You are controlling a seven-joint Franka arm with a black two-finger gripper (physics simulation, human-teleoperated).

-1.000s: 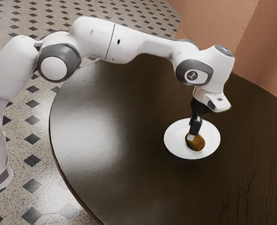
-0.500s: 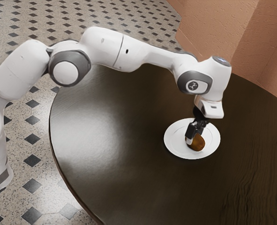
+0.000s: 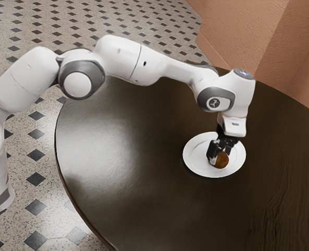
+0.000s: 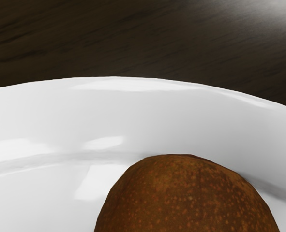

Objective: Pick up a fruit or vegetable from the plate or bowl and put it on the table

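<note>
The black gripper (image 3: pixel 221 153) is low over the plate in the exterior view, pointing down with its two fingers spread apart. A rounded brown-orange fruit (image 3: pixel 222 161) lies on the white plate (image 3: pixel 193 157), below and between the fingers, which partly cover it. One pale fingertip is beside the fruit on the exterior view's left; whether it touches is unclear. In the wrist view the speckled brown fruit (image 4: pixel 186 198) looms close under my hand, with the plate's white rim (image 4: pixel 41 113) beyond it.
The plate stands on a dark round wooden table (image 3: pixel 128 178). The table's curved edge runs along the exterior view's left, over a tiled floor (image 3: pixel 18 204). An orange-brown wall (image 3: pixel 285 68) rises behind the table at the exterior view's right.
My hand has come down over the fruit and turned, so that both fingers now show, standing apart. The fruit and plate have kept their places.
</note>
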